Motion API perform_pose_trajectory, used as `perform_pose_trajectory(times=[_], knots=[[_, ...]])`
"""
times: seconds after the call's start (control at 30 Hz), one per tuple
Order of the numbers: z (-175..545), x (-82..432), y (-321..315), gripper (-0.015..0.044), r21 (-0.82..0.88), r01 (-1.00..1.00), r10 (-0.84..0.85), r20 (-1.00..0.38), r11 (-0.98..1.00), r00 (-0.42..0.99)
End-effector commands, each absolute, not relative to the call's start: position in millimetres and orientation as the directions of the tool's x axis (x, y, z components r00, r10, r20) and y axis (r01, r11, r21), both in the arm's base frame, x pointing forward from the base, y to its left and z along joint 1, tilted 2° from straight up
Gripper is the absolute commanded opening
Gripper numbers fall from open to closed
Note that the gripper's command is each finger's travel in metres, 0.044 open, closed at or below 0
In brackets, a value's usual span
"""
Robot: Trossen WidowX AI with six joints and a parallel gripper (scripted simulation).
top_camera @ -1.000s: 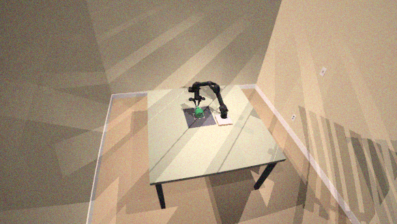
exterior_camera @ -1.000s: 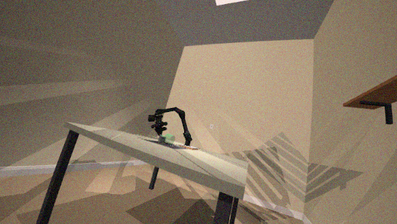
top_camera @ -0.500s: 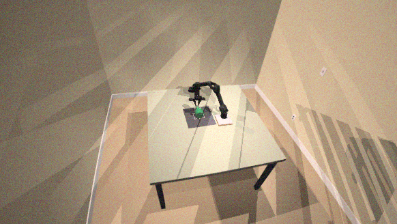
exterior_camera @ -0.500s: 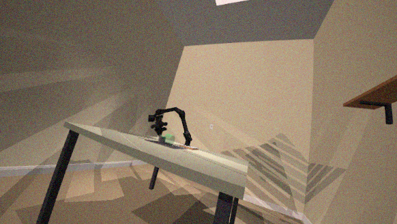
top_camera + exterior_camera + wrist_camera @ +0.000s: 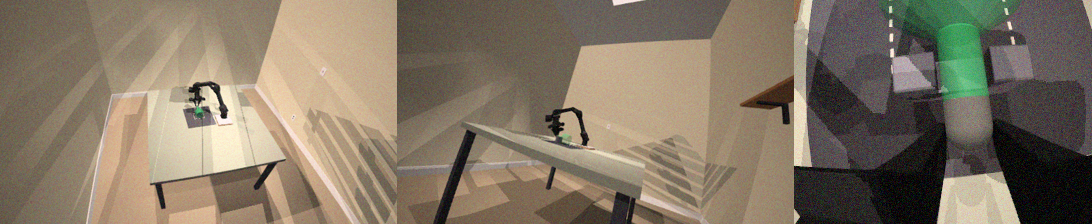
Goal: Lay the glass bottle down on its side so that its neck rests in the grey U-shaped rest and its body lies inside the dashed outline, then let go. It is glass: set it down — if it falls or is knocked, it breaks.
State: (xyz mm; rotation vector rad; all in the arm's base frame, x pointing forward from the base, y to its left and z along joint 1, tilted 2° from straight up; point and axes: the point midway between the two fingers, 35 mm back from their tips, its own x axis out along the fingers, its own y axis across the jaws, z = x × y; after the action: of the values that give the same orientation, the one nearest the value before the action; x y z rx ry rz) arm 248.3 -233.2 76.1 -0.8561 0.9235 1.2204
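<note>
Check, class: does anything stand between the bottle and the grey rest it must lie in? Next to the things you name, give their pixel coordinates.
Nothing visible does: the bottle's neck (image 5: 963,62) runs between the rest's two uprights (image 5: 914,72) (image 5: 1012,62), with the pincer (image 5: 970,131) closed on its cap end.
</note>
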Motion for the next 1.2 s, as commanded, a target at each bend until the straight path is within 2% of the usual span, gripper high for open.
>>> perform_pose_trajectory(times=[0.0, 0.7, 1.1, 1.17], knots=[[74.6, 249.4, -229.5, 0.0104, -0.045, -0.988, 0.384, -0.918, 0.146, 0.098], [74.8, 248.1, -233.4, 0.0104, -0.052, -0.988, 0.371, -0.923, 0.146, 0.103], [74.8, 248.1, -233.4, 0.0419, -0.052, -0.988, 0.371, -0.923, 0.146, 0.103], [78.9, 248.6, -232.1, 0.044, -0.044, -0.989, 0.344, -0.935, 0.139, 0.09]])
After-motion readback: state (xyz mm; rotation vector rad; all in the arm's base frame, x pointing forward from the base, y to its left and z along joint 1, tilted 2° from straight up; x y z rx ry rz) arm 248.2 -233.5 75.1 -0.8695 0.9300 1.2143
